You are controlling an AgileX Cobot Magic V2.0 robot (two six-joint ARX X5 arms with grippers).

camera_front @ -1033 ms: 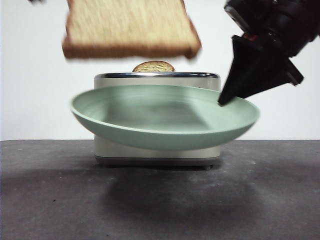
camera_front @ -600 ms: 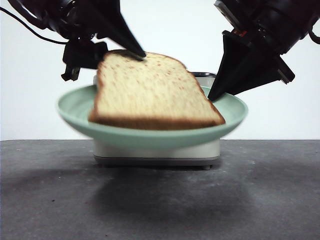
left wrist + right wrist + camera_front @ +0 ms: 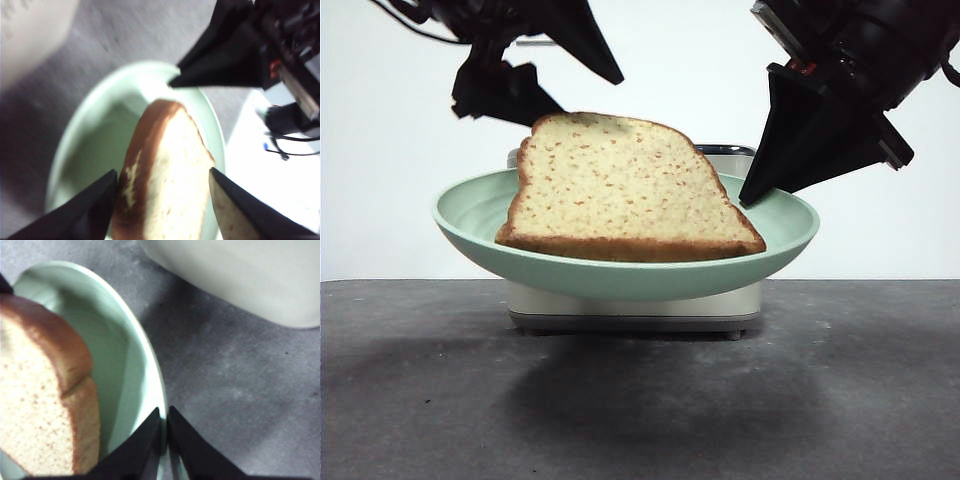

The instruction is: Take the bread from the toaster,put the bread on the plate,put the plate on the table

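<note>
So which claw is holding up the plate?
The right claw, pinched shut on the plate rim and holding it in the air. The left claw hangs open above the bread, touching nothing.

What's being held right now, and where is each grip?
The right gripper is shut on the plate at its rim, holding it above the table. The left gripper is open above the bread, holding nothing.

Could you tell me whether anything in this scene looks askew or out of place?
The bread slice leans tilted on the mint-green plate, not flat. The right gripper holds that plate by its rim in mid-air before the toaster.
</note>
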